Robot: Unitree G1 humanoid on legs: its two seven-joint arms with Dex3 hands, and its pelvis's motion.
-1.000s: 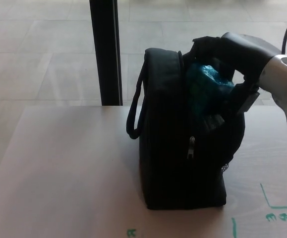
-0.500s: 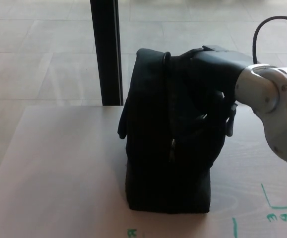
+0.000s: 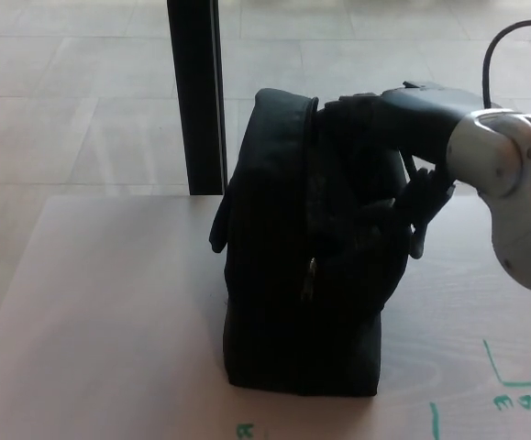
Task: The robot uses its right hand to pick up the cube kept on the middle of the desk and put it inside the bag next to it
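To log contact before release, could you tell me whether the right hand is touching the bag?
Touching: in the head view the right hand reaches into the top opening of the black bag, with no gap visible.

light source: daylight from beyond the bag (image 3: 302, 247), over the pale floor (image 3: 72, 101) behind it, which is bright and washed out
bag: backlit, nearly pure black, its folds and zipper barely readable
right hand (image 3: 389, 128): black on black against the top of the bag, outline hard to separate
wrist shell (image 3: 490, 156): soft bright highlight, right of the bag
desk (image 3: 109, 312): evenly lit, faint glare left of the bag, dim soft shadow at the bag's base
post (image 3: 194, 92): dark silhouette behind the bag
sharpness: mildly soft overall, low contrast, hazy
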